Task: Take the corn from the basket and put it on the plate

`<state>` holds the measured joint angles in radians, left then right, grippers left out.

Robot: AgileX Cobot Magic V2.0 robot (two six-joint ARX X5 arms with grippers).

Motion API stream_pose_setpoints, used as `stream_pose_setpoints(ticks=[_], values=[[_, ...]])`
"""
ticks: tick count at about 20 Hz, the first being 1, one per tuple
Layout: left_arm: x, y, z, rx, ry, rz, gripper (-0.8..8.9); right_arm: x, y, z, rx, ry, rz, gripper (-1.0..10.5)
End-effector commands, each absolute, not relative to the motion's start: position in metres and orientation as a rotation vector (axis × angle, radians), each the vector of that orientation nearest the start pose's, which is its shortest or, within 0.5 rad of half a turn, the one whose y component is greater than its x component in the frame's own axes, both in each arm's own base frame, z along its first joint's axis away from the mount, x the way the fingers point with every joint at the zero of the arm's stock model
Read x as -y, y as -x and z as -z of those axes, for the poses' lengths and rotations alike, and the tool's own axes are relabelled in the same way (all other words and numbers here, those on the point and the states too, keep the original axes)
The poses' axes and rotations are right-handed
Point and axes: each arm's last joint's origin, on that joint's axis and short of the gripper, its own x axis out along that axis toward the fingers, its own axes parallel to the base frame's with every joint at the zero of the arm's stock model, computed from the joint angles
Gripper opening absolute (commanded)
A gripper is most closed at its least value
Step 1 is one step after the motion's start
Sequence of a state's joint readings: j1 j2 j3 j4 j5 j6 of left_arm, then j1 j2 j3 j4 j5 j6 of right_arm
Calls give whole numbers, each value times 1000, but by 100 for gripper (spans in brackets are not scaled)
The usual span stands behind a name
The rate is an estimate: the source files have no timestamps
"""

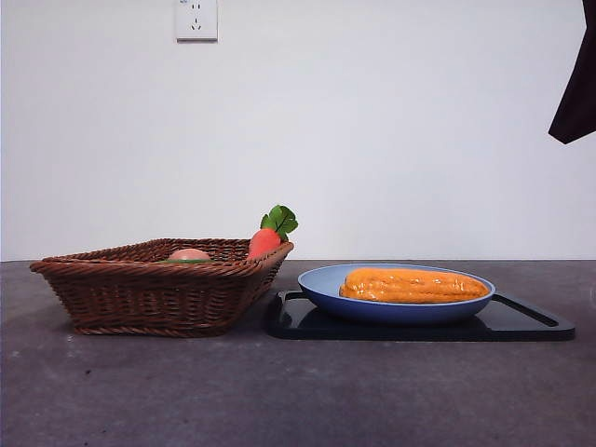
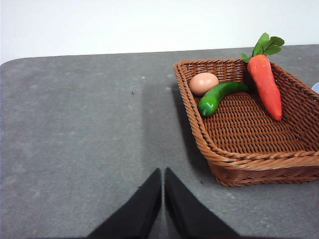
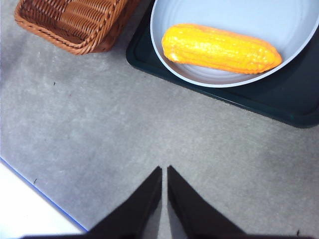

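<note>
The corn (image 1: 414,285) lies flat in the blue plate (image 1: 326,284), lengthwise across it, and from my right wrist view I see it (image 3: 219,48) resting inside the rim of the plate (image 3: 199,79), which sits on a black tray (image 1: 531,326). In the front view the wicker basket (image 1: 140,298) stands at about 9 o'clock from the plate, just beside the tray's edge. No corn in the basket; my left wrist view shows a red carrot toy (image 2: 265,84) with green leaves leaning along one flared side, a green pepper (image 2: 219,96) lying on the weave, and a round pinkish egg-like item (image 2: 203,83) touching the pepper's end near a corner. My right tool (image 3: 164,172) hangs above bare grey counter (image 3: 99,139), jaws pressed together, holding nothing, well clear of plate and basket. My left tool (image 2: 163,174) is likewise closed and empty, above open counter beside the basket (image 2: 249,159). In the front view a dark arm tip (image 1: 577,93) shows at 2 o'clock, high at the edge.
</note>
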<state>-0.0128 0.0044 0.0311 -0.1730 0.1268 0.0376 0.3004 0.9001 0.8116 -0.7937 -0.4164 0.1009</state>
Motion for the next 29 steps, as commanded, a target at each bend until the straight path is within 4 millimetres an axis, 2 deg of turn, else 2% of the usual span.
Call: stream_pose_setpoints(ticks=[1, 13, 15, 17, 19, 21, 24, 26, 29], values=[[5, -96, -147, -175, -23, 139, 8, -61, -156, -277, -921, -133, -632, 2], [5, -96, -147, -175, -23, 139, 8, -59, -153, -280, -894, -111, -613, 2], [5, -96, -147, -175, -23, 139, 8, -50, -146, -291, -770, -38, -583, 2], [5, -96, -147, -175, -23, 139, 8, -38, -134, -304, -625, -26, -526, 2], [5, -96, -147, -175, -23, 139, 8, -27, -123, -308, -474, -33, -468, 2], [5, -96, -147, -175, -23, 139, 8, -17, -110, -301, -323, -30, -396, 2], [5, -96, -147, -175, -23, 139, 8, -8, -101, -274, -163, -5, -269, 2], [5, -96, -147, -175, -23, 139, 8, -5, -100, -251, -102, 4, -202, 2], [5, -96, -147, -175, -23, 139, 8, -4, -99, -228, -64, 8, -185, 2]])
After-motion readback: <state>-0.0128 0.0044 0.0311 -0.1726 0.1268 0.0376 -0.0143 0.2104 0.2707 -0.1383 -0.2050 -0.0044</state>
